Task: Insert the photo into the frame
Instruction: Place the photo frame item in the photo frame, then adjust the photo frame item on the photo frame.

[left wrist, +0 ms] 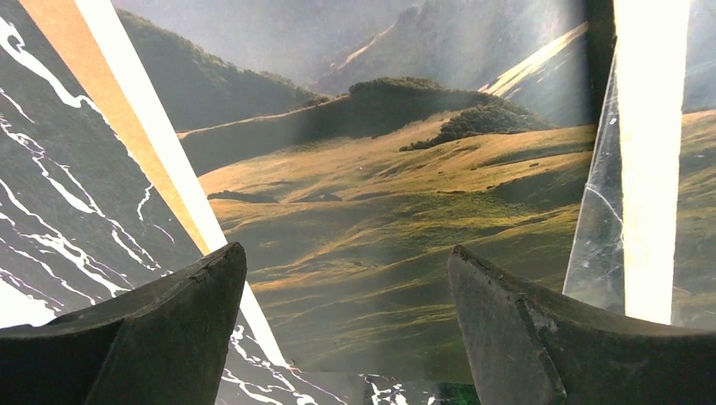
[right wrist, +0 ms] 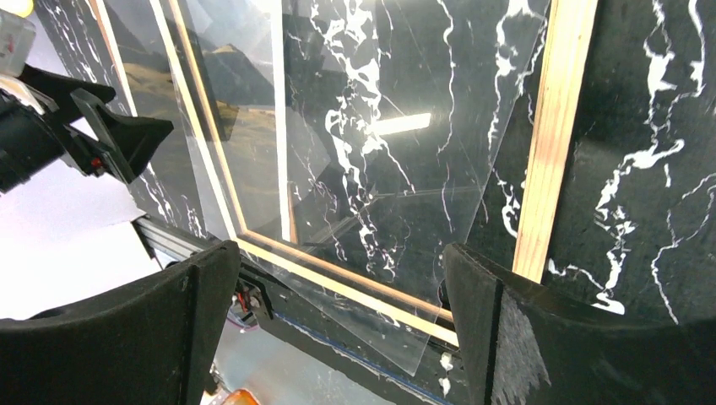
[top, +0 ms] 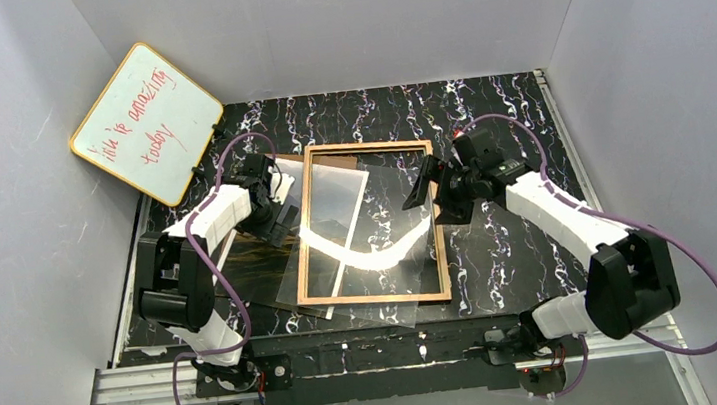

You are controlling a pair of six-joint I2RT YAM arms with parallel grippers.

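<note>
Frame (top: 369,145) lies flat in the middle of the table (top: 510,247), wood-coloured back facing up. Photo (top: 330,210) is face up in the left part of the opening, slanted rather than squared to the rails. So it's partly in, not seated properly. The left wrist cam shows mountains and yellow-green slopes filling most of the view, with the frame's left rail running upright near the picture's right edge.

A clear pane (top: 386,215) sits skewed across the frame too, with a bright streak of glare on it. From the right wrist cam one corner of it pokes out past the near rail.

Left gripper (left wrist: 344,253) is over the photo with fingers spread wide and nothing between them. Can't tell if the tips touch the paper. Right gripper (right wrist: 338,253) is over the frame's right side, also spread wide and holding nothing, with the right rail showing just inside its right finger. From above, the two arms face each other across the frame.

A brown panel (top: 245,265) sticks out from under the frame's left side, below the left arm. Whiteboard (top: 147,124) with red writing leans against the wall at the far left, well apart from all this
</note>
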